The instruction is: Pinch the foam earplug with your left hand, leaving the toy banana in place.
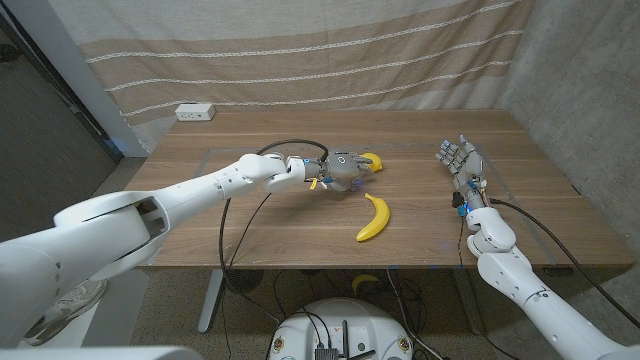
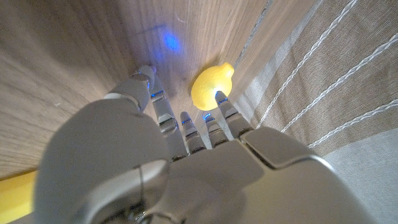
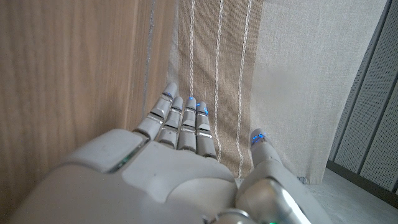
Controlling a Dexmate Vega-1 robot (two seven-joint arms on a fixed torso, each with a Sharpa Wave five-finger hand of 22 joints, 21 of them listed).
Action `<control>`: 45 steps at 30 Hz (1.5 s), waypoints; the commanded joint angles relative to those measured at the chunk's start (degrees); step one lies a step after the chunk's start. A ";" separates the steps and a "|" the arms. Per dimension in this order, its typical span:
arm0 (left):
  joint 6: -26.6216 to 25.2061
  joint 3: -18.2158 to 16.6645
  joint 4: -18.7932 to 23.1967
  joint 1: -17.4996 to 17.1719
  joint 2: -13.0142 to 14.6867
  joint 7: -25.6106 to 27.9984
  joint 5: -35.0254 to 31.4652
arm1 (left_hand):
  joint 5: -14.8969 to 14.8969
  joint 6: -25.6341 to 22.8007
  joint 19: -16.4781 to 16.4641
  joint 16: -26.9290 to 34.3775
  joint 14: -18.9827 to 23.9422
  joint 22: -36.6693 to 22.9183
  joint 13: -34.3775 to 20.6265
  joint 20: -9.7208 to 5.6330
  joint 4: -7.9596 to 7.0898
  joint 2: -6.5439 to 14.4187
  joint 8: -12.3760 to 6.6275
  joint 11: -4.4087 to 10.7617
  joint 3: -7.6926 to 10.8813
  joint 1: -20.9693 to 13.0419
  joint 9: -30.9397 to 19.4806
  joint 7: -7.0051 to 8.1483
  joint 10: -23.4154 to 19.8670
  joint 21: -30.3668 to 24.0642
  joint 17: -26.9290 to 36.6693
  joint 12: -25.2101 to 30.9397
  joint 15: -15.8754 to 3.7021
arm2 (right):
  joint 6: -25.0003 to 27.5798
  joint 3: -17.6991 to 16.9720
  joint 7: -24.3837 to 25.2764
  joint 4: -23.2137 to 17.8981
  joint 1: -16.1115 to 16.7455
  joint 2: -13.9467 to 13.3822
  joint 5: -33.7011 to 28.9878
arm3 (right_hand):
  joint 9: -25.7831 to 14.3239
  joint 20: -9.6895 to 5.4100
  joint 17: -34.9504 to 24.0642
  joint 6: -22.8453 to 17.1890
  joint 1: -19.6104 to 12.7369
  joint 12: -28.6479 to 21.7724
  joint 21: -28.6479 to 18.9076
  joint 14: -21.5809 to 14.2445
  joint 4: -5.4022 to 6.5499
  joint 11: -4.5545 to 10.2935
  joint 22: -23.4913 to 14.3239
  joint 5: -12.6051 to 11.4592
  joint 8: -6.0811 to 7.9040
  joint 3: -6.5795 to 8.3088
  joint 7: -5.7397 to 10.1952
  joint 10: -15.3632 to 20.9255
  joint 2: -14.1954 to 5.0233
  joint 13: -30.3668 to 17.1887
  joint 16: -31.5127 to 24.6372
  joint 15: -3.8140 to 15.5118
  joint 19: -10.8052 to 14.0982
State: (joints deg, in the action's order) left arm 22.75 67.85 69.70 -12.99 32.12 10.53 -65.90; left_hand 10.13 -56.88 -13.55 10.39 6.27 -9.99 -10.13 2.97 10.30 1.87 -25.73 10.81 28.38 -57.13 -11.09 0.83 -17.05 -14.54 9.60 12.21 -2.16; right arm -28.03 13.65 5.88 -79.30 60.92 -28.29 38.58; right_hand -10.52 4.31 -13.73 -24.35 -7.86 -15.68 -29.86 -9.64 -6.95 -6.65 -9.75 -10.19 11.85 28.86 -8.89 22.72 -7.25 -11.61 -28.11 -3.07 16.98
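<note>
Reaching across the middle of the wooden table (image 1: 250, 215), the robot's left hand (image 1: 343, 168) comes up against a small yellow toy lemon (image 1: 371, 160), which lies toward the far edge, just beyond the fingertips. In the left wrist view one fingertip (image 2: 219, 99) touches the lemon (image 2: 210, 84) while the thumb stands apart on its other side; the fingers are spread narrowly and nothing is gripped, so the pinch itself is not yet made. The toy banana (image 1: 374, 219) lies nearer the front edge, near the left hand but clear of it. At the table's right edge the right hand (image 1: 461, 163) stands upright with fingers spread, holding nothing. The step in hand appears to be the final approach to the earplug. The next move likely calls for bringing thumb and finger together on the soft, light plug without nudging it away, and keeping the wrist off the banana.
</note>
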 commanded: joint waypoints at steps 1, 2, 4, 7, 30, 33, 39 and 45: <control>0.05 0.79 -2.97 -0.26 -1.06 -0.56 2.30 | 0.35 -5.44 -0.71 0.39 1.26 -0.25 -0.12 -0.30 0.19 -0.40 -0.65 0.30 -0.59 -1.23 -0.45 2.16 -2.41 0.41 0.04 0.66 -0.47 | 0.15 -0.04 0.24 0.00 -0.13 -0.13 -0.22 | -0.26 -0.05 -0.13 -0.47 -0.01 0.27 0.08 -0.37 0.01 0.23 -0.09 -0.14 -0.13 -0.20 0.02 0.40 -0.35 -0.09 0.21 -0.12 0.43; -0.02 0.71 -2.95 -0.32 -1.07 -0.85 2.71 | 0.34 -5.62 -0.74 0.34 1.27 -0.25 -0.12 -0.36 0.15 -0.50 -0.81 0.26 -0.72 -1.35 -0.74 1.59 -2.54 0.50 0.04 0.59 -0.49 | 0.17 -0.03 0.30 -0.01 -0.14 -0.15 -0.28 | -0.26 -0.04 -0.14 -0.48 0.01 0.27 0.10 -0.38 0.02 0.14 -0.09 -0.14 -0.13 -0.21 0.01 0.42 -0.35 -0.09 0.22 -0.13 0.44; -0.15 0.47 -2.85 -0.49 -1.03 -0.96 3.43 | 0.31 -5.18 -0.76 0.29 1.31 -0.26 -0.13 -0.38 0.10 -0.52 -0.80 -0.15 -0.84 -1.60 -1.21 1.35 -2.85 0.63 0.05 0.53 -0.51 | 0.23 0.00 0.35 -0.04 -0.18 -0.19 -0.37 | -0.26 -0.05 -0.16 -0.49 0.03 0.26 0.12 -0.42 0.04 0.11 -0.09 -0.13 -0.14 -0.23 0.00 0.52 -0.35 -0.09 0.23 -0.15 0.52; -0.56 -0.06 -2.45 -0.88 -0.97 -1.34 4.61 | 0.29 -5.17 -0.39 0.20 1.20 -0.30 -0.17 0.08 -0.05 -0.14 -1.20 -0.49 -0.92 -2.09 -2.06 1.64 -2.62 0.96 0.09 0.17 -0.19 | 0.24 0.04 0.32 -0.01 -0.25 -0.18 -0.39 | -0.26 -0.02 -0.17 -0.48 0.06 0.28 0.16 -0.41 0.06 0.13 -0.09 -0.12 -0.15 -0.26 0.02 0.54 -0.35 -0.10 0.25 -0.18 0.52; -2.59 -4.16 0.59 -2.62 -0.45 -2.40 9.86 | 0.36 1.59 -0.24 0.46 2.35 -0.73 -0.55 1.04 -1.08 3.98 -3.97 -5.35 -2.00 -1.65 -9.56 0.13 -1.00 1.51 0.46 -0.95 0.19 | -0.03 0.02 0.36 -0.53 0.04 -0.30 -0.56 | -0.27 -0.06 -0.31 -0.52 0.34 0.56 0.68 -0.53 0.24 0.14 -0.11 -0.05 -0.20 -0.52 0.02 0.59 -0.33 -0.13 0.52 -0.05 0.71; -2.89 -4.67 0.83 -2.75 -0.53 -2.23 10.34 | 0.36 2.80 -0.29 0.48 2.44 -0.79 -0.61 1.02 -1.13 4.44 -4.52 -5.97 -2.19 -1.44 -10.77 -0.02 -0.89 1.50 0.52 -0.98 0.19 | -0.07 0.01 0.35 -0.57 0.07 -0.35 -0.61 | -0.27 -0.01 -0.32 -0.54 0.37 0.60 0.76 -0.54 0.25 0.16 -0.11 -0.04 -0.21 -0.55 0.03 0.60 -0.32 -0.14 0.56 -0.09 0.75; -3.78 -5.74 1.51 -3.17 -0.66 -1.67 11.27 | 0.38 4.73 -0.30 0.58 2.72 -0.87 -0.70 0.95 -1.22 5.21 -5.54 -6.43 -2.50 -1.04 -12.78 -0.24 -0.76 1.48 0.64 -1.01 0.29 | -0.04 -0.02 0.18 -0.58 0.05 -0.36 -0.46 | -0.27 -0.05 -0.35 -0.55 0.41 0.66 0.93 -0.63 0.26 0.12 -0.11 -0.04 -0.22 -0.61 -0.01 0.65 -0.32 -0.14 0.62 -0.05 0.73; -4.72 -6.87 2.23 -3.83 -0.74 -1.10 12.50 | 0.40 6.62 -0.46 0.72 2.99 -0.95 -0.78 0.99 -1.40 6.09 -6.53 -7.18 -2.74 -0.59 -14.68 -0.84 -0.50 1.38 0.79 -1.07 0.28 | 0.00 -0.06 0.20 -0.57 0.08 -0.39 -0.43 | -0.27 -0.04 -0.36 -0.54 0.43 0.73 1.07 -0.64 0.27 0.05 -0.11 -0.04 -0.24 -0.65 -0.01 0.69 -0.32 -0.15 0.72 -0.06 0.80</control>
State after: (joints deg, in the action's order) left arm 19.62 63.07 70.59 -16.08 31.60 8.04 -55.68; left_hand 10.18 -51.11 -13.76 10.87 8.74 -10.82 -10.77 3.81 9.11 6.99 -31.69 4.33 25.77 -57.62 -22.36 0.37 -17.60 -13.31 10.13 11.23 -1.92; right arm -27.95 13.71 6.08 -79.77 60.88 -28.60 38.09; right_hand -10.52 4.19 -13.99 -24.35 -7.86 -15.02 -29.02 -9.63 -6.71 -6.44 -9.74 -10.19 11.63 28.62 -8.89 22.92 -7.25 -11.59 -27.71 -3.07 17.51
